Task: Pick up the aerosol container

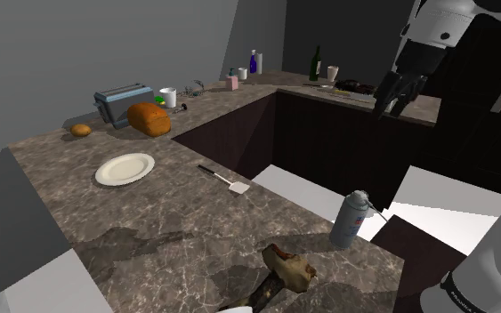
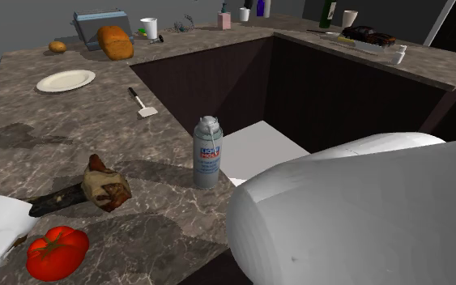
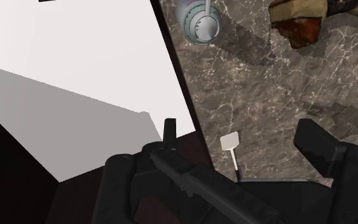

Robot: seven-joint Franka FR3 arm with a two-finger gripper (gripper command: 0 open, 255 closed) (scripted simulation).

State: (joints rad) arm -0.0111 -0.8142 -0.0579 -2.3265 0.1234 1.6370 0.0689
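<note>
The aerosol container [image 1: 350,218] is a grey can with a white cap and a blue label. It stands upright near the edge of the dark marble counter [image 1: 177,222], towards the shoulder view's right. The can [image 2: 207,152] stands alone in the second exterior view. My black gripper [image 1: 389,105] hangs high in the air, well above and beyond the can, over the gap between the counters. From the wrist, the can's cap [image 3: 198,22] lies far ahead of my gripper [image 3: 222,162], whose fingers stand apart and open with nothing between them.
A white spatula [image 1: 220,178] lies at the counter edge and a brown lumpy object [image 1: 288,265] lies close to the can. A plate [image 1: 125,168], a bread loaf [image 1: 149,117] and a toaster [image 1: 119,102] sit further back. A tomato [image 2: 56,251] lies near the front.
</note>
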